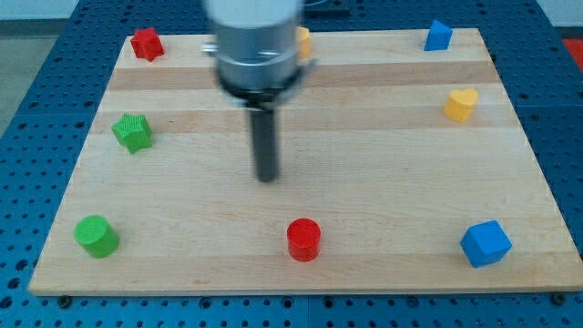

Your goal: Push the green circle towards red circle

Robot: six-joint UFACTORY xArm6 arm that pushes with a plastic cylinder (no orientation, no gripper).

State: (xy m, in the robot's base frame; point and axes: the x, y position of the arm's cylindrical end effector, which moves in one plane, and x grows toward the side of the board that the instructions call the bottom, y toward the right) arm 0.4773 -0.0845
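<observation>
The green circle (96, 236) sits near the board's bottom left corner. The red circle (303, 240) stands at the bottom centre. My tip (267, 178) is in the middle of the board, above and slightly left of the red circle, far right of the green circle, touching no block. The arm's grey body above it is blurred.
A green star-like block (133, 132) is at the left. A red block (146, 43) is top left, a yellow block (302, 40) top centre, partly hidden by the arm. A blue block (438, 35) is top right, a yellow heart (461, 104) right, a blue cube (485, 243) bottom right. The wooden board (392, 173) lies on a blue pegboard.
</observation>
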